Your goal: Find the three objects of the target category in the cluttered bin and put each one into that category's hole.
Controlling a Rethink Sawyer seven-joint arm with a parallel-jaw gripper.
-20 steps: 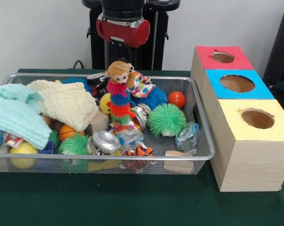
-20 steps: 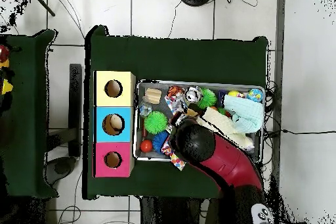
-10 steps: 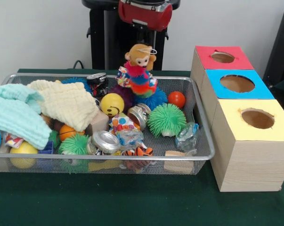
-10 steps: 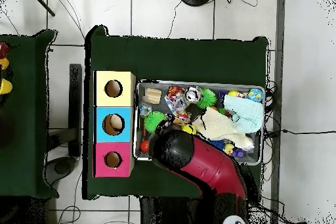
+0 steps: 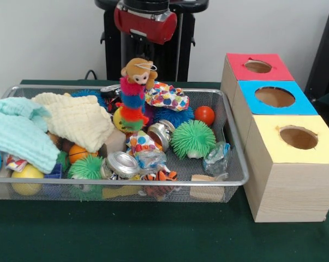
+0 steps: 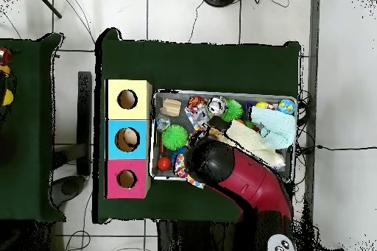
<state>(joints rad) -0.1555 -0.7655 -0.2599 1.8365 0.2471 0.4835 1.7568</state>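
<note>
A plush monkey toy point(image 5: 133, 90) with a rainbow fuzzy body hangs upright over the back middle of the wire bin point(image 5: 235, 158). Its lower end reaches down among the clutter. My gripper point(image 5: 140, 54) is just above its head, dark against the black pedestal, and is shut on the toy's top. The red arm end point(image 5: 145, 23) sits right over it. In the overhead view the arm point(image 6: 221, 167) covers the gripper and the toy. Three hole boxes stand beside the bin: red point(image 5: 257, 66), blue point(image 5: 274, 96) and yellow point(image 5: 298, 137).
The bin holds a green spiky ball point(image 5: 192, 138), a red ball point(image 5: 204, 114), a polka-dot cloth point(image 5: 167, 96), a metal tin point(image 5: 122, 162), a mint cloth point(image 5: 17, 131) and a cream cloth point(image 5: 77, 120). From overhead the boxes point(image 6: 127, 139) line the bin's left side.
One second ago the toy hung slightly lower than now. Half a second ago it hung higher and further right under the arm. Now arm and toy are back left and lower.
</note>
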